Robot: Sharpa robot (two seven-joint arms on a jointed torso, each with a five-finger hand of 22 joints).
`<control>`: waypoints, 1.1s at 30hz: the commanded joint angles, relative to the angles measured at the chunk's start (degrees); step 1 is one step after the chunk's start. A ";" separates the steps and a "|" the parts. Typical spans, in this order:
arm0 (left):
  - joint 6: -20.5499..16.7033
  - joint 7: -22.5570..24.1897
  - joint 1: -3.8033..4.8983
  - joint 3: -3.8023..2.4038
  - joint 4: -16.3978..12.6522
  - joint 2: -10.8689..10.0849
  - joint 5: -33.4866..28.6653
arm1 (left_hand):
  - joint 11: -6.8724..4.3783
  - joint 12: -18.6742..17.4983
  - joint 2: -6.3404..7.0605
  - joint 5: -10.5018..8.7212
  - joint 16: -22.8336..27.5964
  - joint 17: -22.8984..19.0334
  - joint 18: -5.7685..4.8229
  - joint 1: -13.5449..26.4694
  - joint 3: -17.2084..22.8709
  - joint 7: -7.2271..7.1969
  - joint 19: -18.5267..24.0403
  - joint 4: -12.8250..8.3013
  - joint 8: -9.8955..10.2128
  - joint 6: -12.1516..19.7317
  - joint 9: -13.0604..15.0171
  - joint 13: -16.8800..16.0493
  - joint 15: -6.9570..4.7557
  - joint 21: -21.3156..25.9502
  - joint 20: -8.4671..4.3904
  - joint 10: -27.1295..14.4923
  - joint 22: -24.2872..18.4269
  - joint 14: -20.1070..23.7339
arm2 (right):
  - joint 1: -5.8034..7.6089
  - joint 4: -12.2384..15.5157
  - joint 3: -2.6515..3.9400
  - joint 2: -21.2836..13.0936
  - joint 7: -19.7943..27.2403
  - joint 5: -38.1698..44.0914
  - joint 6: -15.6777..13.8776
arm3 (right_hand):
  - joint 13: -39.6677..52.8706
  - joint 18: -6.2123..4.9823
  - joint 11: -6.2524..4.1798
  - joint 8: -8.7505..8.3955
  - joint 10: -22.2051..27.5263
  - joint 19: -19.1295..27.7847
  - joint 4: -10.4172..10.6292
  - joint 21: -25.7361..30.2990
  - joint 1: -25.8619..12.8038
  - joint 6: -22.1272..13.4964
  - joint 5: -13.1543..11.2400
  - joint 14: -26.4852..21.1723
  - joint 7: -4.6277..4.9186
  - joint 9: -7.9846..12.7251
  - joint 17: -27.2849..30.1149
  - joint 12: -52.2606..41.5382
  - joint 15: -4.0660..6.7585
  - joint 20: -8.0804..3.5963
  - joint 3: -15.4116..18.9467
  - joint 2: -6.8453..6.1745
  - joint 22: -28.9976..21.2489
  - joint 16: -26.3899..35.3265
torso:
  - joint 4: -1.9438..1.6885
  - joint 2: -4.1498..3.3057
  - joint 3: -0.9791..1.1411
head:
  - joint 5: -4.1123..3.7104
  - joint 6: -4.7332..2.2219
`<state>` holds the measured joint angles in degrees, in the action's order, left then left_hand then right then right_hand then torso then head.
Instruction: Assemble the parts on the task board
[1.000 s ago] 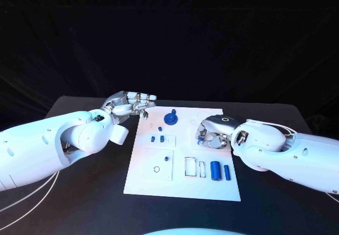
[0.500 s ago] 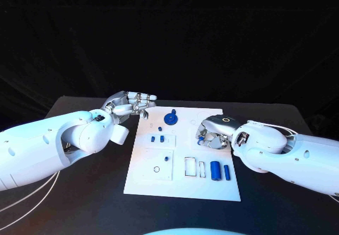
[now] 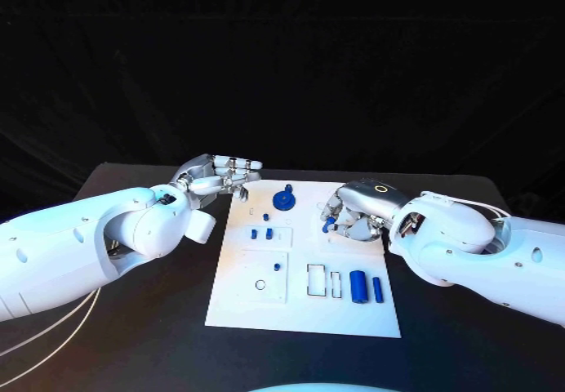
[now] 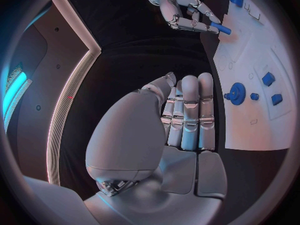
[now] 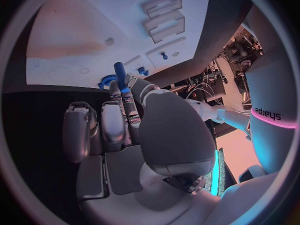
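I'm seeing the task board looking like smooth matt white plastic, lying on a matt black counter. The right hand is showing glossy silver metal, and the blue part in its fingers is looking like smooth plastic.

Head cam looks down from above at the whole task board on the table. Each wrist cam sits right behind its own hand, close up, facing the board; all three share it.

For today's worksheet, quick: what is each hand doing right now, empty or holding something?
Left hand: holds nothing, fingers straight and close together beside the task board.
Right hand: pinches a small blue peg in its fingers.
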<state>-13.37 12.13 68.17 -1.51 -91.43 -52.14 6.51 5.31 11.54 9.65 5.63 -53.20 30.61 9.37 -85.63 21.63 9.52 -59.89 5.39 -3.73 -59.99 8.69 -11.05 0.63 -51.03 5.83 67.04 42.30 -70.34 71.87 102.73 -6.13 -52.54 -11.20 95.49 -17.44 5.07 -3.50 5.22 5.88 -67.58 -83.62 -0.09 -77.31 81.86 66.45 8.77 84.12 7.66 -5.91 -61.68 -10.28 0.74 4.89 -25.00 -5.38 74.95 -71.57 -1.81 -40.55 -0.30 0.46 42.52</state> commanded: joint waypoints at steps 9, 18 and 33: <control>1.02 0.44 0.00 -0.03 0.06 0.46 0.00 | -0.12 0.32 -0.24 0.12 0.25 -0.08 1.08 0.16 -0.26 0.02 0.43 -0.02 -0.06 0.22 -0.05 -0.06 0.11 0.13 0.12 -0.39 -0.05 0.31 | -2.25 4.00 -0.18 5.58 1.60 -1.74 -1.67 | 0.15 0.66 -1.71 0.12 -2.30 -0.21 -1.62 -0.18 1.20 0.23 0.57 1.22 0.00 -0.06 0.05 -0.17 0.39 -0.01 -2.16 0.76 9.58 -0.19 | -0.02 -0.12 0.02 | 1.14 0.19; 1.13 0.40 -0.02 -0.01 0.24 0.92 -0.32 | -0.10 0.37 -0.31 0.13 0.27 -0.11 1.08 0.18 -0.31 0.04 0.43 -0.02 -0.08 0.26 -0.08 -0.09 0.12 0.21 0.14 -0.45 -0.11 0.33 | -5.85 1.93 -0.68 12.23 3.31 -1.61 -1.28 | 0.16 0.61 -1.64 0.05 -2.27 -0.10 -1.75 0.03 1.11 0.15 0.81 1.18 0.08 -0.06 0.19 -0.02 0.34 0.01 -2.38 0.69 9.53 -0.13 | 0.02 -0.17 0.00 | 1.90 0.54; 1.24 0.30 -0.01 0.00 0.23 1.07 -0.38 | -0.10 0.37 -0.31 0.13 0.27 -0.11 1.08 0.18 -0.31 0.04 0.43 -0.02 -0.08 0.26 -0.08 -0.09 0.12 0.21 0.14 -0.45 -0.11 0.33 | -8.38 -3.47 -1.26 16.38 4.09 -0.92 0.24 | 0.19 0.60 -1.58 -0.01 -2.26 -0.08 -1.92 0.06 1.04 0.09 1.14 1.18 0.15 -0.06 0.17 0.13 0.30 0.03 -2.63 0.65 9.56 -0.19 | 0.00 -0.13 0.01 | 2.33 0.97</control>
<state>-13.15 12.15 68.13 -1.48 -91.10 -51.16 6.42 5.30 11.54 9.65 5.63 -53.20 30.56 9.37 -85.63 21.63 9.52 -59.89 5.39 -3.73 -59.99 8.69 -11.07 0.63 -51.03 5.83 67.04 42.25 -70.34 63.56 99.45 -7.38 -36.28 -7.96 93.81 -18.41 5.17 -3.50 5.43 5.83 -67.78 -83.61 -0.16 -77.31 82.00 66.44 9.66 84.12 7.66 -5.92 -61.54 -10.19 0.73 4.89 -25.41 -5.24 74.92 -71.56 -1.81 -40.71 -0.29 2.76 43.44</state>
